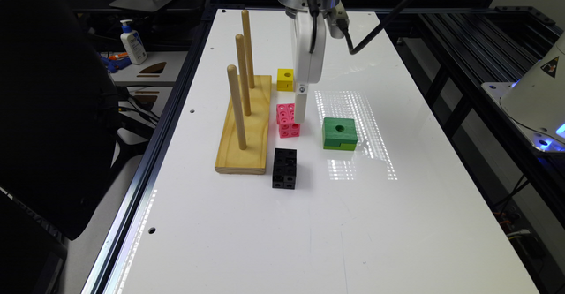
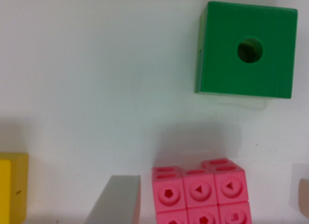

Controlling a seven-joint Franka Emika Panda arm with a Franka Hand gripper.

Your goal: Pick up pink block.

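Observation:
The pink block [image 1: 286,122] lies on the white table [image 1: 265,223], between the yellow cube and the black block. My gripper [image 1: 300,108] is still above it, on the side toward the exterior view's right. In the wrist view the pink block [image 2: 200,195] sits between two grey fingers [image 2: 116,200], one on each side with a gap to each, so my gripper [image 2: 207,204] is open above the block and not touching it.
A black block [image 1: 284,168] lies nearer the camera. A yellow cube [image 1: 285,79] [image 2: 10,188] sits just beyond the pink one. A green block with a hole [image 1: 339,133] [image 2: 246,50] lies to the exterior view's right. A wooden base with three pegs [image 1: 247,130] stands on the left.

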